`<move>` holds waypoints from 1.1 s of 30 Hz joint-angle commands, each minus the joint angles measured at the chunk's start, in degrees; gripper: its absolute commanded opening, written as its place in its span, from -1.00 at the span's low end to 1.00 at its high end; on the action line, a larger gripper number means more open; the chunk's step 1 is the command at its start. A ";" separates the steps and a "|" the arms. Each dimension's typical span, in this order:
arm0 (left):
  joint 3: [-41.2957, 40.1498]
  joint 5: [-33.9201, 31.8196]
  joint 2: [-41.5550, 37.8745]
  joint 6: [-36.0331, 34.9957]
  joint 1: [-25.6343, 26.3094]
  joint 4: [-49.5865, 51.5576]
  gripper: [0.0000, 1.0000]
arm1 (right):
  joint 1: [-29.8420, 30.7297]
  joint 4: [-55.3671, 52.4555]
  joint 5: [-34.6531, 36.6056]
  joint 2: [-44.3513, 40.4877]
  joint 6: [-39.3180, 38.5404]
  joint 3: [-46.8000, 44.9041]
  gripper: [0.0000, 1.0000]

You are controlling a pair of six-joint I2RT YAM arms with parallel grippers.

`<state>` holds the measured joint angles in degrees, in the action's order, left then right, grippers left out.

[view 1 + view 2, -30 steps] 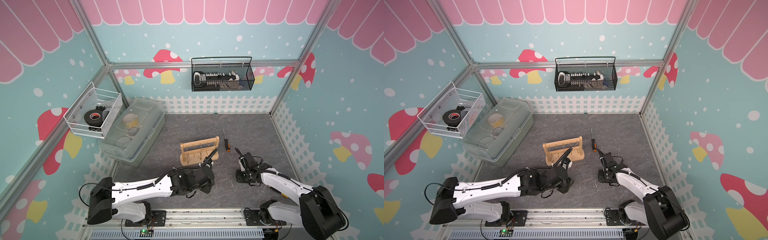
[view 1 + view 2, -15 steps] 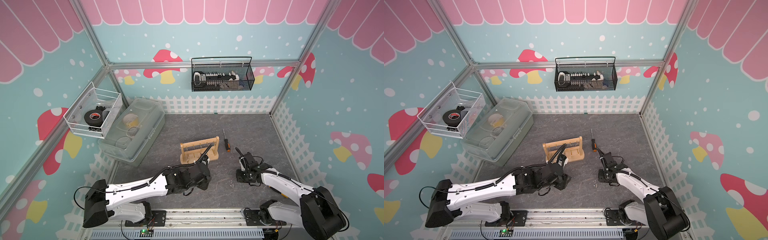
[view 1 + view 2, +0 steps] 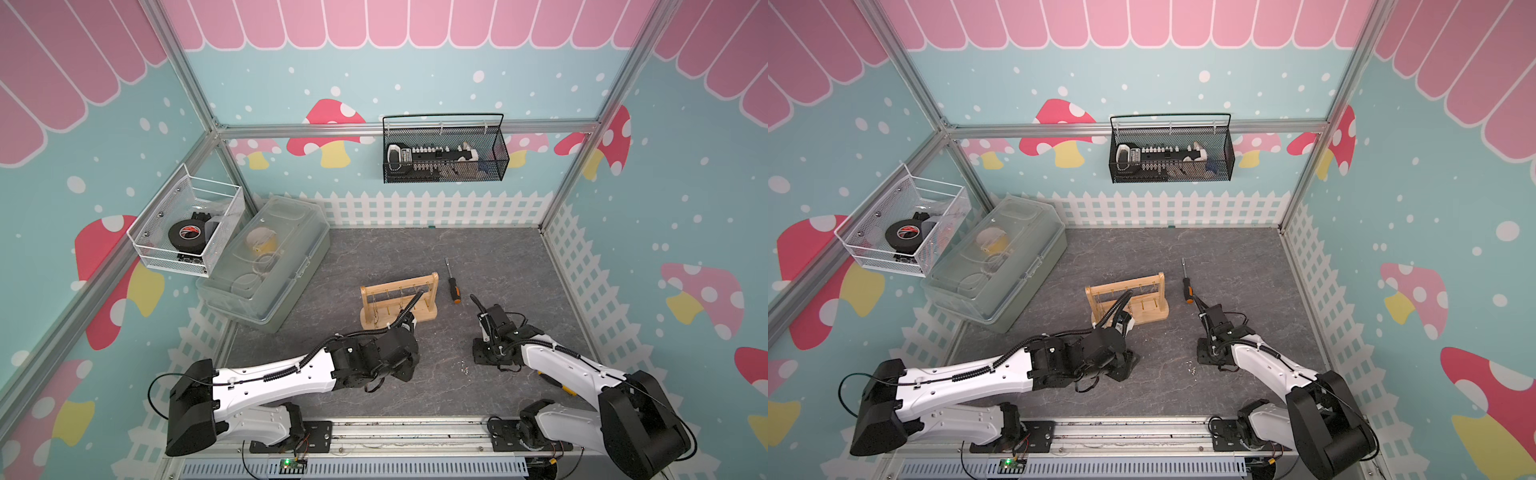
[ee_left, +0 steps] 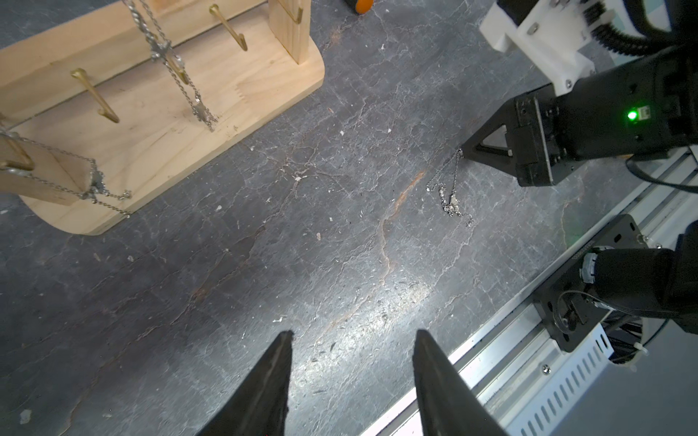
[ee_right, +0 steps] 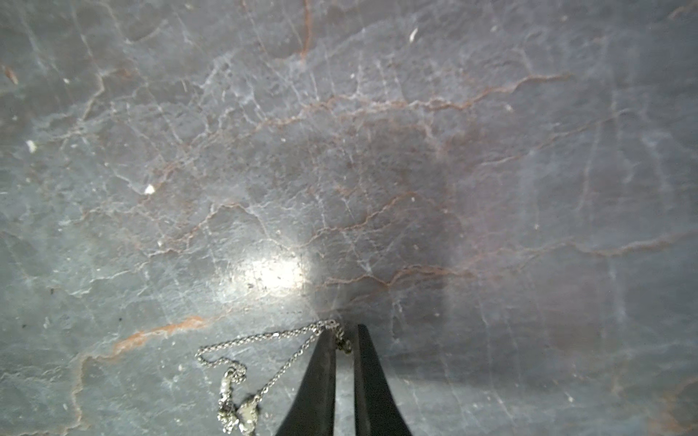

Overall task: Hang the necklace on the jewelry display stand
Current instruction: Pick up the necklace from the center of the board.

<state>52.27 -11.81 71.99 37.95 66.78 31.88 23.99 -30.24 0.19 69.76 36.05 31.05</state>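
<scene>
worktop [image 3: 498, 257] is mostly bare slab, with the lidded clear box [image 3: 270, 266] at the left-back and the jewelry display stand [image 3: 399, 301] mid-worktop, long axis left-right, right end angled slightly back, screwdriver [image 3: 453, 286] just beside that end. left hand [image 4: 353, 332] is spread, hovering over bare surface in front of the stand. right hand [image 5: 345, 332] is pinching the necklace [image 4: 449, 192] chain, the rest lying on the worktop trailing toward the front rail [image 4: 502, 332], well apart from the stand.
</scene>
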 commanded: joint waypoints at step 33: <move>7.04 2.88 3.51 -8.20 -1.60 -8.03 0.07 | 0.01 -10.72 -1.57 -15.70 -3.34 10.66 -1.00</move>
<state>57.54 -10.33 74.61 33.36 65.36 28.27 23.99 -38.48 -0.34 55.37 33.67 39.88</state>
